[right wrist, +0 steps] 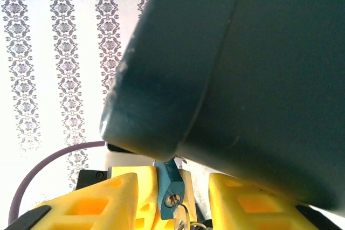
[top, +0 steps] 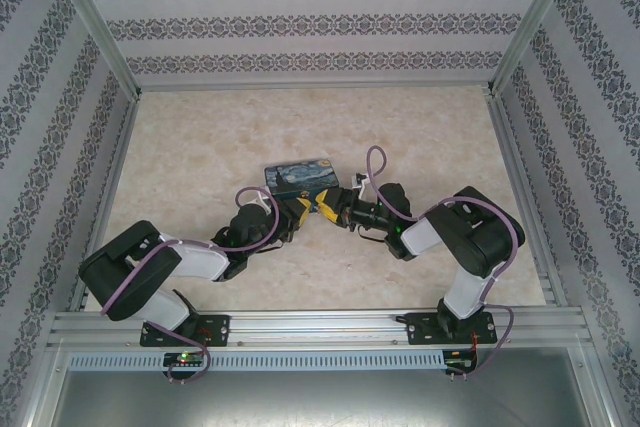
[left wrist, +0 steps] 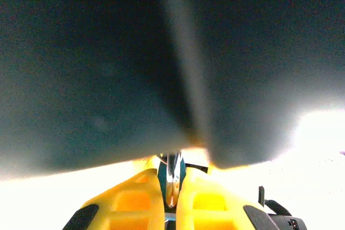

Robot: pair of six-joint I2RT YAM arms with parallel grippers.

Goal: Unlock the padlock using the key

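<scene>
Looking down, we see the painted case [top: 298, 177] on the table [top: 200, 137]. At its near edge the left gripper [left wrist: 171, 187] is clenched on the blue padlock [right wrist: 171, 187]. The right gripper [right wrist: 172, 179] faces it, fingers [right wrist: 91, 203] spread, gripping nothing. The key [right wrist: 180, 222] sits just below the keyhole [right wrist: 171, 200].

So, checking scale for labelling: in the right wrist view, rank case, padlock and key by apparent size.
1. case, close to the lens
2. padlock
3. key, partly cut off at the frame edge
</scene>
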